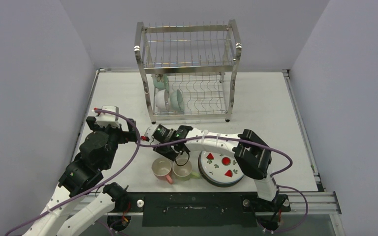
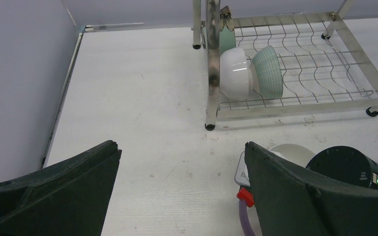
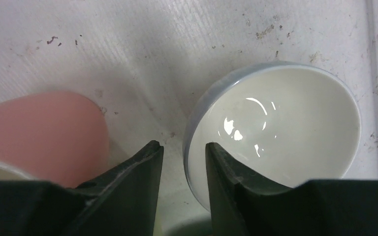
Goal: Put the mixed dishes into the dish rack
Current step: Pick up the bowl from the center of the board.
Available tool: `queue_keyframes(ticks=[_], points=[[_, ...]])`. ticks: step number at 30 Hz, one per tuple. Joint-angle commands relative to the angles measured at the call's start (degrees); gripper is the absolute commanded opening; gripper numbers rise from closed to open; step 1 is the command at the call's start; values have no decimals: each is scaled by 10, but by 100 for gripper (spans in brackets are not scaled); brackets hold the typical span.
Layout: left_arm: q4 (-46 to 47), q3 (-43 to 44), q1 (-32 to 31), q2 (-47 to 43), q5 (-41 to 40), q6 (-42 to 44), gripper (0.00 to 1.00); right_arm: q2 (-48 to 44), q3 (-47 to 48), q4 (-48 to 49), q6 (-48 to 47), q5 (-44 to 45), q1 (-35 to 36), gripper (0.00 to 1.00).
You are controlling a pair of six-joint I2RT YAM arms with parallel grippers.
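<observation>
The left gripper [image 2: 180,147] is spread wide. The dish rack [image 2: 300,109] is ahead of it, a bit to its right. The pink mug [image 3: 44,128] is left of the right gripper [image 3: 183,147]. Its fingers sit on both sides of the rim of a white bowl. I cannot tell if they squeeze.

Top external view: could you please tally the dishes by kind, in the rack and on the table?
Bowls: 3 (white bowl, mint-green bowl, rear mint-green bowl)
Mugs: 2 (pink mug, green mug)
Plates: 1 (strawberry plate)
Total: 6
</observation>
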Motion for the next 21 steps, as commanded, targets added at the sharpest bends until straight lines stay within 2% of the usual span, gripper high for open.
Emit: queue_keyframes(ticks=[1, 5, 8, 16, 21], points=[[23, 6, -3, 2, 6, 4, 97, 10, 29, -15, -10, 5, 1, 34], [23, 6, -3, 2, 6, 4, 97, 19, 35, -27, -13, 1, 2, 20], [23, 6, -3, 1, 5, 4, 97, 16, 30, -22, -14, 1, 1, 1], [22, 6, -3, 1, 2, 5, 97, -37, -1, 10, 8, 24, -6, 0], [22, 6, -3, 1, 1, 5, 97, -102, -38, 51, 46, 35, -23, 0]])
